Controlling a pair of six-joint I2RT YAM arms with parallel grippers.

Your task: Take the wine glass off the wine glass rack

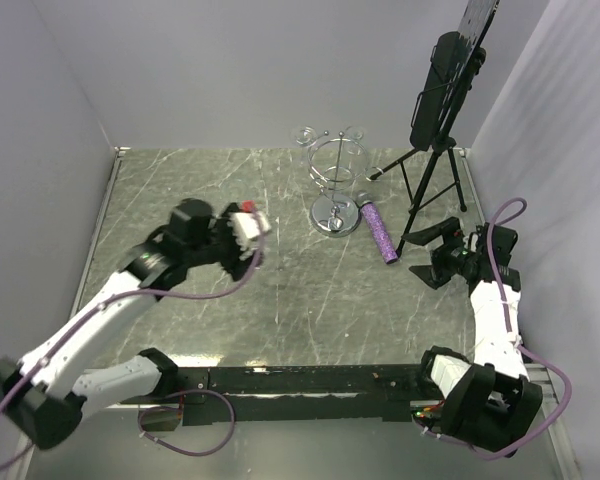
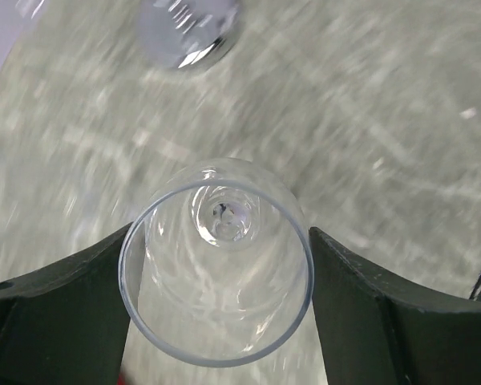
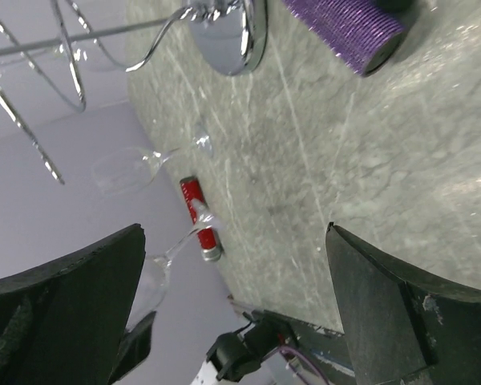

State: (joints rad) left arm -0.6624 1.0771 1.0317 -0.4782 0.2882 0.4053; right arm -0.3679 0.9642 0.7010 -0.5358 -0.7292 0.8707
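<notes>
My left hand (image 2: 222, 249) clasps the wine glass (image 2: 216, 289) by its bowl. The wine glass rack (image 2: 188, 32) stands ahead, with open counter (image 2: 385, 120) between. My right hand (image 3: 234, 233) gapes wide, empty.

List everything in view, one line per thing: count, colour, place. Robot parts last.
wine glasses: at least two, clear, one off the rack, held by its bowl in the left gripper
wine glass rack: one, chrome wire, back centre of the table
cylinder: one, glittery purple, lying just right of the rack's base
tripod stand: one, black, back right corner
red item: one, red with a silver end, near the left gripper; unclear whether it lies on the table
table: one, grey-green marbled, under everything
left gripper: one, dark fingers, closed on the wine glass, left of the rack
right gripper: one, dark fingers, open and empty, by the tripod's feet
</notes>
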